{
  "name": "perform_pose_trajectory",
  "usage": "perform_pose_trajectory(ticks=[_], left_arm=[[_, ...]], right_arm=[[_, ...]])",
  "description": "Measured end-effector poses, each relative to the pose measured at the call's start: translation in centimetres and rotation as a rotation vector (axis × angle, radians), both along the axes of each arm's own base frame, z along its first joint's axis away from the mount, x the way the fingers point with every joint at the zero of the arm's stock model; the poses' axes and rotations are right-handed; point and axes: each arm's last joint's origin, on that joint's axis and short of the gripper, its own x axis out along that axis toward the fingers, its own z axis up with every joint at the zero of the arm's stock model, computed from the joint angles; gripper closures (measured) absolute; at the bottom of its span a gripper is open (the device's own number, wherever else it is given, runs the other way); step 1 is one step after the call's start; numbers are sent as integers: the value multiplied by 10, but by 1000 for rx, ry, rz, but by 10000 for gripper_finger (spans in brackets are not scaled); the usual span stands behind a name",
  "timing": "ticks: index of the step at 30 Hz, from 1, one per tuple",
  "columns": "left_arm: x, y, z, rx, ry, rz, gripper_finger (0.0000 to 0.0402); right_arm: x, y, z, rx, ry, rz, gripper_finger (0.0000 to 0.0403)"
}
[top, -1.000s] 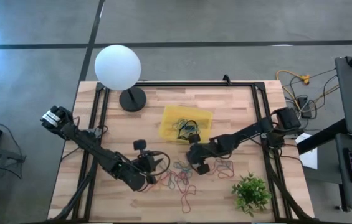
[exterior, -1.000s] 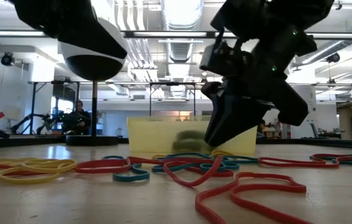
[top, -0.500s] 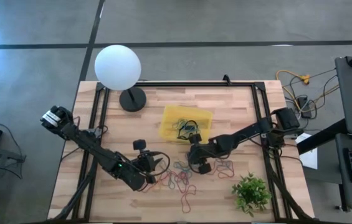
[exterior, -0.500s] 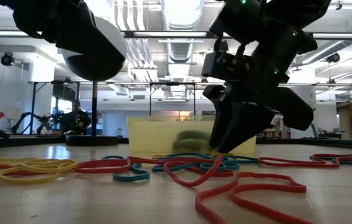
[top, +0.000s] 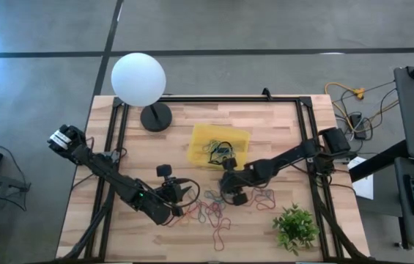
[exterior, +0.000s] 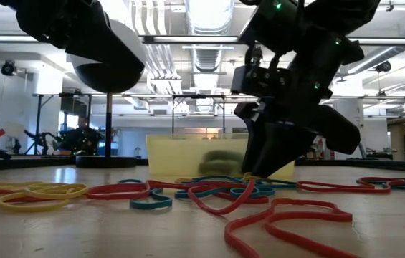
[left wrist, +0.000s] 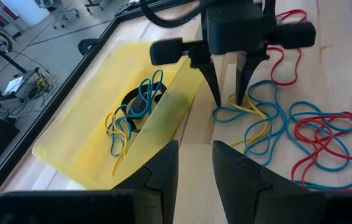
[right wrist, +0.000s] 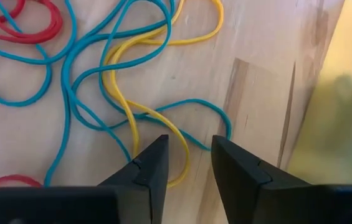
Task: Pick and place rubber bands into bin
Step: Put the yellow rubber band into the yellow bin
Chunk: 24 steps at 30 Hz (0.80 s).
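the left gripper [top: 185, 194] is held high over the near-left bands, fingers slightly apart and empty, apparently waiting. the bin [top: 199, 139], mid-table, already holds several bands. just near of it, the right gripper [left wrist: 228, 99] is poised, fingers parted astride a yellow rubber band [right wrist: 139, 115] tangled with blue ones [right wrist: 85, 81], seemingly for pinching.

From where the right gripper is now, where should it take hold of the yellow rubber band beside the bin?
Grip the yellow rubber band on the thin strand between the open fingertips of the right gripper, coming straight down. It lies flat on the table, tangled with blue rubber bands, so a narrow pinch there probably catches least blue. The bin stays clear.
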Motion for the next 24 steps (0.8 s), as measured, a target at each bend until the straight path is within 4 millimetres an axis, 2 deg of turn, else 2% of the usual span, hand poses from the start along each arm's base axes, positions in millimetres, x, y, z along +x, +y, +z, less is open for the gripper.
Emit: perform_pose_trajectory(ticks=[8,16,24], left_arm=[[0,0,0,0,0,0,318],[0,0,0,0,1,1,318],[0,0,0,0,0,0,318]], right_arm=[[0,0,0,8,5,-11,318],[-1,0,0,2,29,-10,389],[-1,0,1,3,29,-11,394]])
